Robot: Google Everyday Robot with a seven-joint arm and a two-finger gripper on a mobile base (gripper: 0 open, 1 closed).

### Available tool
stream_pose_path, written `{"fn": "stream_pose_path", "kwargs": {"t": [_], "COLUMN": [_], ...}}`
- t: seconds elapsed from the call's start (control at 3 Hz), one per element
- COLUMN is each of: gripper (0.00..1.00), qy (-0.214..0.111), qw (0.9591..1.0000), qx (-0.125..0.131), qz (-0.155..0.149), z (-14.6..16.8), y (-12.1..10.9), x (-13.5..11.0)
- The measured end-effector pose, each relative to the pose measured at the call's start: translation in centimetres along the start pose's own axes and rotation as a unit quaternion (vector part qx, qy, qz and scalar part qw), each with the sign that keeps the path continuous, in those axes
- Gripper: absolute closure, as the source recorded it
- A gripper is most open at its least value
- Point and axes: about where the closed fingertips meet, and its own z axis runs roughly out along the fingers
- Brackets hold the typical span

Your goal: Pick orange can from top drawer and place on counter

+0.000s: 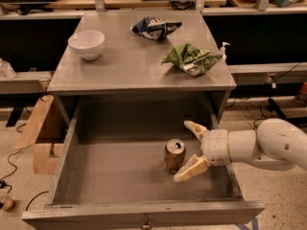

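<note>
The orange can (173, 155) stands upright on the floor of the open top drawer (110, 169), right of its middle. My gripper (189, 148) comes in from the right inside the drawer. It is open, with one cream finger behind the can and the other in front of it, just right of the can. The grey counter (132, 63) lies above the drawer.
On the counter sit a white bowl (87, 43) at the left, a blue crumpled bag (154, 27) at the back and a green chip bag (192, 59) at the right. A cardboard box (41, 138) stands on the floor to the left. A wooden desk with cables runs behind.
</note>
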Motion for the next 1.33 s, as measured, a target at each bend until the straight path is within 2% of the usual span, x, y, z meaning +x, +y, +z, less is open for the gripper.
{"fn": "stream_pose_path", "kwargs": {"t": [0.33,0.67,1.33], "gripper": [0.00,0.18,0.65], "qy": [0.020,0.036,0.040], "qw": [0.9987,0.9964,0.9957], "qx": [-0.047,-0.075,-0.082], "qz": [-0.008,-0.015,-0.018], "z": [4.5,7.2,7.7], "y": [-0.2,-0.1,-0.1], "x": [1.9,3.1,2.9]}}
